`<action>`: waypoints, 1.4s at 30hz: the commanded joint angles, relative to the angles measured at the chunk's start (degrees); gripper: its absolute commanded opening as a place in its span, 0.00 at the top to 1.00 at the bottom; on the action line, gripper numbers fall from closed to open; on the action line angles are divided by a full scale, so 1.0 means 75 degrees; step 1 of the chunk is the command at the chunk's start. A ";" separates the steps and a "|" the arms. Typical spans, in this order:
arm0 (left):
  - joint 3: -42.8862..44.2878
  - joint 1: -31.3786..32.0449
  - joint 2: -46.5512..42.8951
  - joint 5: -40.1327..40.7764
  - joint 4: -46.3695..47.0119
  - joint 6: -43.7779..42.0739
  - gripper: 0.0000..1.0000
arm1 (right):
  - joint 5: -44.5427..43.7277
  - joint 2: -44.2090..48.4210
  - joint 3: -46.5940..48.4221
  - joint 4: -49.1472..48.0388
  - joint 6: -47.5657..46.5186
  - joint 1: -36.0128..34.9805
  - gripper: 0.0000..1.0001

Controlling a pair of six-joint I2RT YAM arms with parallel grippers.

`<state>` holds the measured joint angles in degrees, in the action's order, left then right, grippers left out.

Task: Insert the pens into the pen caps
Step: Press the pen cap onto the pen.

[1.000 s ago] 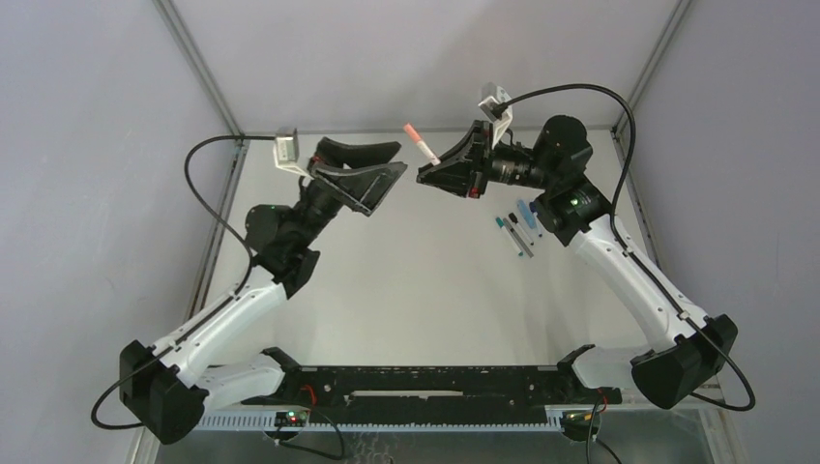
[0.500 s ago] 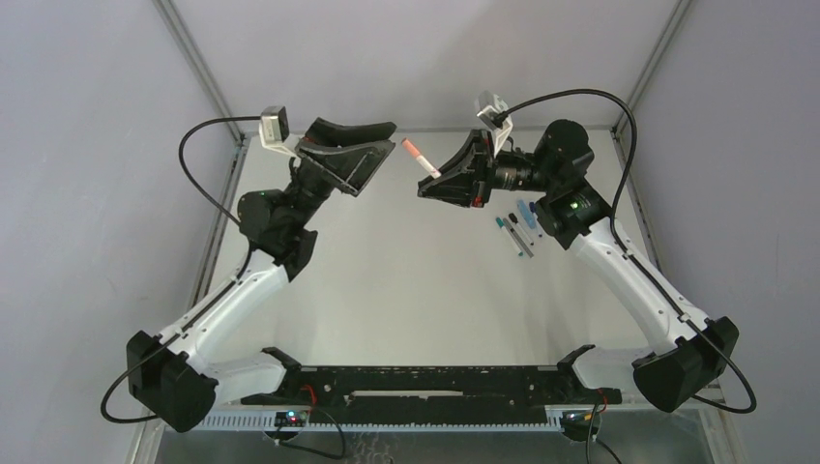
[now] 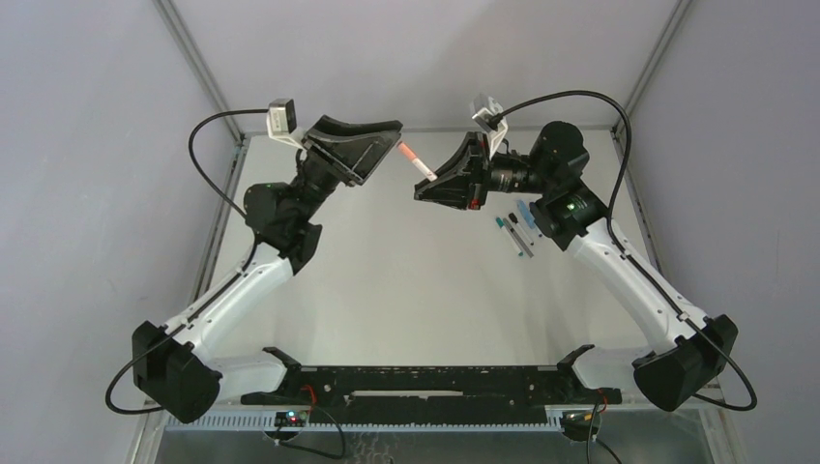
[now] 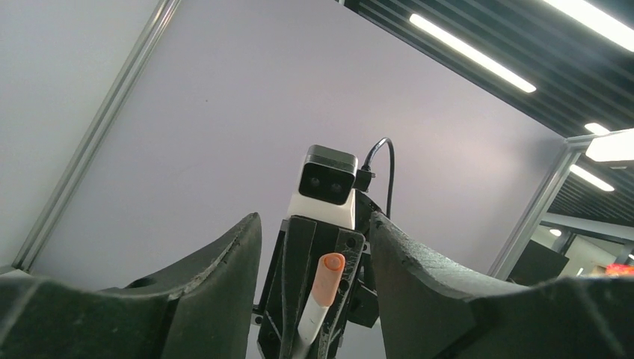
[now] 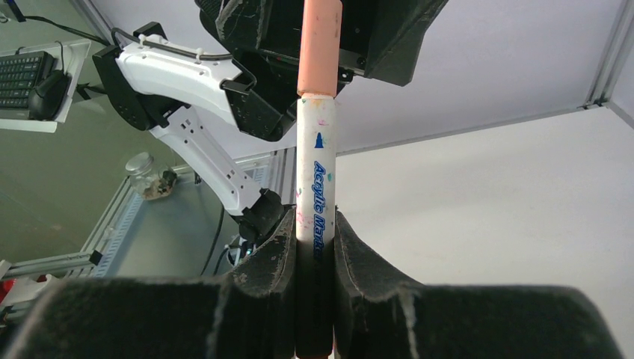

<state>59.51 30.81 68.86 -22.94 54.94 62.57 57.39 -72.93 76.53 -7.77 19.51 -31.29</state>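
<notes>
My right gripper (image 5: 315, 224) is shut on a white pen (image 5: 315, 179) marked "Acrylic Marker" and holds it above the table. A salmon-pink pen cap (image 5: 320, 45) sits on the pen's far end. In the top view the capped pen (image 3: 416, 164) sticks up and to the left from the right gripper (image 3: 430, 179), with its pink tip at the mouth of my left gripper (image 3: 392, 135). The left wrist view shows the cap (image 4: 329, 278) end-on. The left gripper (image 4: 314, 224) stands open on either side of the cap, and its fingers (image 4: 224, 262) are apart from it.
Several other pens (image 3: 514, 235), one of them light blue (image 3: 525, 211), lie together on the table below the right wrist. The left arm's fingers (image 5: 389, 37) fill the top of the right wrist view. Frame rails and grey walls edge the table.
My left gripper has risen to meet the pink cap, and its jaws have narrowed. The right gripper has tilted slightly with the pen still in it.
</notes>
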 commanded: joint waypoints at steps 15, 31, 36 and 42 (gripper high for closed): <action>0.0637 0.0247 0.0099 -0.0234 -0.0142 -0.0258 0.52 | -0.0374 -0.0144 0.0006 -0.0241 0.0178 -0.0129 1.00; 0.0776 0.0340 0.0216 -0.0435 -0.0267 -0.0398 0.86 | -0.0418 -0.0155 0.0022 -0.0244 0.0211 -0.0147 1.00; 0.0739 0.0345 0.0225 -0.0610 -0.0470 -0.0507 1.00 | -0.0389 -0.0173 0.0100 -0.0347 0.0301 -0.0095 1.00; 0.0610 0.0428 0.0141 -0.0583 -0.1008 -0.0745 1.00 | -0.0479 -0.0211 0.0207 -0.0399 0.0323 -0.0071 1.00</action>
<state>61.71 32.77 70.50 -24.62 51.24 59.51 54.98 -74.06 76.53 -8.12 20.78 -31.83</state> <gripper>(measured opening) 0.171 0.229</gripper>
